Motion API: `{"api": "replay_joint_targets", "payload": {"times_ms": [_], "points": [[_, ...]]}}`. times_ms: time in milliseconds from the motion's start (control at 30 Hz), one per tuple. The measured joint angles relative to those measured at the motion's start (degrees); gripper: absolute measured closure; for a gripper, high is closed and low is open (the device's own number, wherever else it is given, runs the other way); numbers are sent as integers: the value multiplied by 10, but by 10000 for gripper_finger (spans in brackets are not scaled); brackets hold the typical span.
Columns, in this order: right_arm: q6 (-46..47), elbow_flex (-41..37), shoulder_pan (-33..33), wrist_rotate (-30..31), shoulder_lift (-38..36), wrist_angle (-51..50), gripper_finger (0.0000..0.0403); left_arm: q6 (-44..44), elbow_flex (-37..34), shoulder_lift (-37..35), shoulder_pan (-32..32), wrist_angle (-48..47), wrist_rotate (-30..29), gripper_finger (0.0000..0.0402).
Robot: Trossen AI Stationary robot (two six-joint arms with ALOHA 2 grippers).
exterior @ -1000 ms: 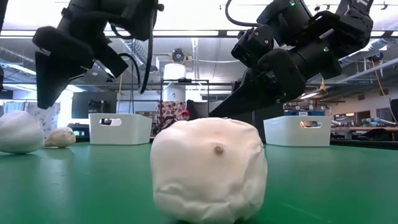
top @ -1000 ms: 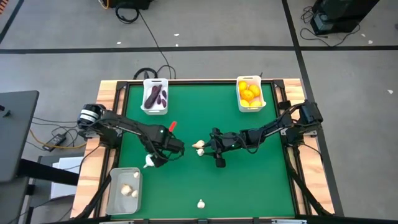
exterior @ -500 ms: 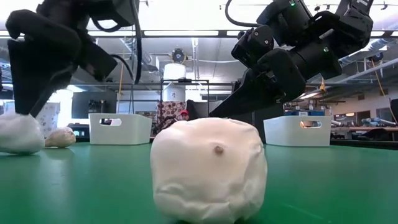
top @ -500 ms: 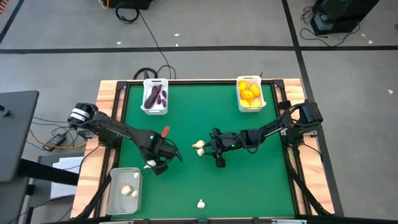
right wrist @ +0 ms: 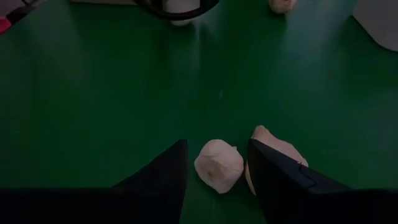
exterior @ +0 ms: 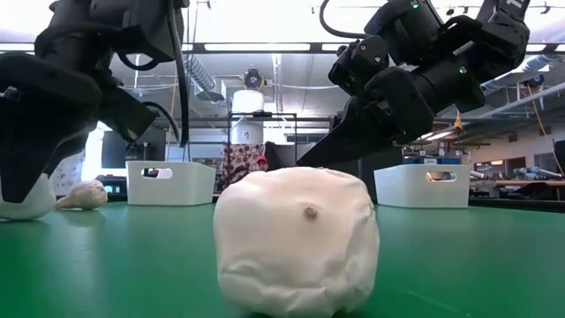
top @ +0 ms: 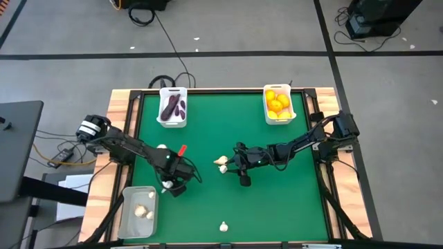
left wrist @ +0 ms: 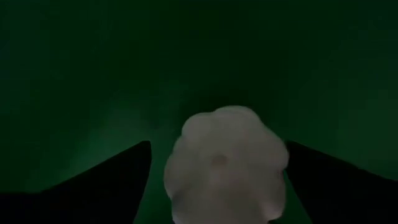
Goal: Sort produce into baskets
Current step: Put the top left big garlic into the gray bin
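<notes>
A whitish garlic bulb lies on the green table near the clear basket. My left gripper points down over it, open, with one finger on either side; the high view shows this gripper at the table's near left. My right gripper stands open at mid-table, slanting down, with a second garlic bulb between its fingertips. A third bulb lies just outside one finger. Whether either gripper touches a bulb, I cannot tell.
A white basket with eggplants and a white basket with citrus stand at the far edge. The clear basket holds garlic. One garlic bulb lies at the near edge, another behind my left gripper.
My left gripper has gone down and toward the table's near left, tipping until it points almost straight down, and its fingers now stand around the garlic bulb on the table. The bulb has stayed where it was.
</notes>
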Motion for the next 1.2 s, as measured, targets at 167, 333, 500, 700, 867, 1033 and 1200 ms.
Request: {"api": "replay_joint_targets", "payload": {"times_ms": [167,333,500,700,867,1033,1200], "points": [[0,0,0,0,0,0,227,14,-1,0,0,0,20,92],[0,0,0,0,0,-1,227,16,-1,0,8,0,27,168],[4,0,0,1,0,-9,227,37,25,-10,9,-26,32,171],[5,0,-1,2,0,-15,227,46,92,-25,9,-83,-22,171],[5,0,-2,6,0,-23,227,31,184,-27,8,-162,-65,169],[15,0,-2,6,0,-31,227,10,297,-27,-29,-259,-34,162],[15,0,-2,6,0,-35,227,-69,365,-28,-75,-358,-11,173]]}}
